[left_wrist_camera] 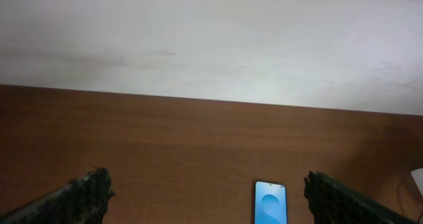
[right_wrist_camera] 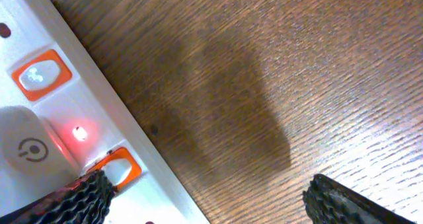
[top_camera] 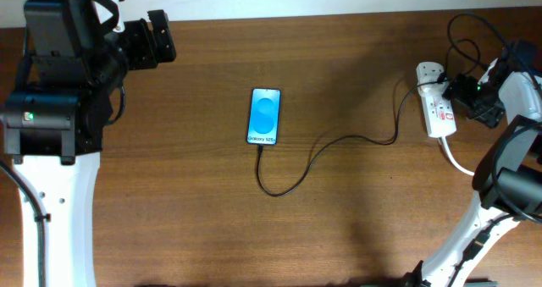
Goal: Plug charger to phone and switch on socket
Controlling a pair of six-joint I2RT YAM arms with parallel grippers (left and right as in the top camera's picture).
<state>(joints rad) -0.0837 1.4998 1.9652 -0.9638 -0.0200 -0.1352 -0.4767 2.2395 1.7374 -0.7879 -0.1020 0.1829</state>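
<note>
Brown table (top_camera: 339,228): charger (top_camera: 322,148) loops from phone (top_camera: 264,116) to socket (top_camera: 438,111). Right hand (right_wrist_camera: 205,201) splayed, empty, fingertip (right_wrist_camera: 79,197) at switch (right_wrist_camera: 120,168) to press; left hand (left_wrist_camera: 206,187) splayed, empty, parked clear.

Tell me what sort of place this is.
Probably a robot lab bench: a brown wood-grain table against a plain white wall, two white-and-black robot arms at its sides, a blue-screened smartphone and white power strip laid out.
</note>
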